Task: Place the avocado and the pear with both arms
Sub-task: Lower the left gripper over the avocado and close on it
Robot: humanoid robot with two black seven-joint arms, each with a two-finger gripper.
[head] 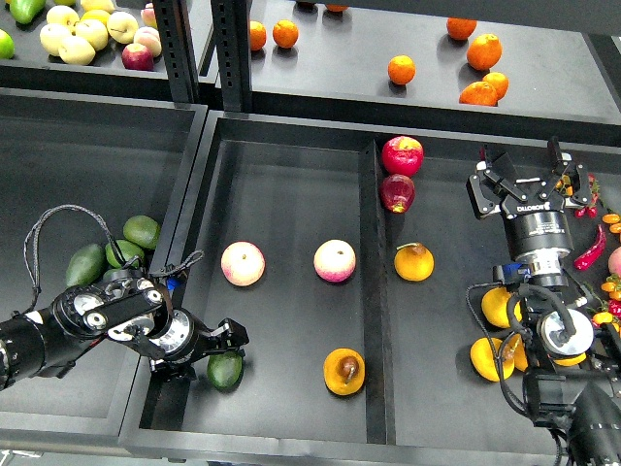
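Avocado (225,370) partly hidden behind left hand (231,339); grip unclear.

The black surface (291,194) of the middle tray bears 2 pink apples (243,263), the blotched pear (344,371) and the dark avocado (225,370) at its near-left corner.

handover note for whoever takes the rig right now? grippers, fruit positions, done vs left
Left gripper: low at the front-left of the middle tray, fingers right at the avocado; grip or release unclear.
Right gripper: open, empty, raised over the right compartment.
Pear: lies free at the tray's front, near the divider.
Done: both fruits in the middle tray.
Left: confirm avocado is released, pull the left arm back.
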